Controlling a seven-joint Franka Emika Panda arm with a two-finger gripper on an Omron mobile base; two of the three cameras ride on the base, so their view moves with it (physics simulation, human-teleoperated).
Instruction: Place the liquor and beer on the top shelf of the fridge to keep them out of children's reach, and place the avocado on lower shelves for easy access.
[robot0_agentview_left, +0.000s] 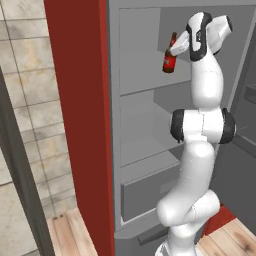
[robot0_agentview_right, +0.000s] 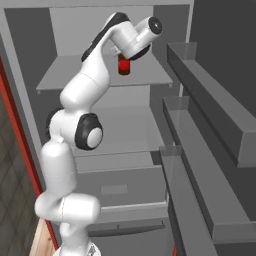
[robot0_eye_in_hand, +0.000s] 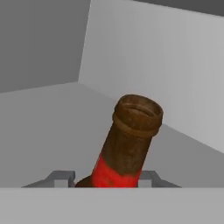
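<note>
Gripper (robot0_eye_in_hand: 105, 177) clamps beer (robot0_agentview_left: 170, 56) above top shelf (robot0_agentview_right: 65, 80)

The top shelf (robot0_agentview_right: 150, 77) is spanning the fridge (robot0_agentview_left: 80, 125), and the beer (robot0_agentview_right: 123, 65) is hovering near its middle.

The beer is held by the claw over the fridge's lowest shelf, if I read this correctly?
Not quite: the claw holds the beer over the top shelf, not the lowest. Both base views show it up there in the fridge.
</note>
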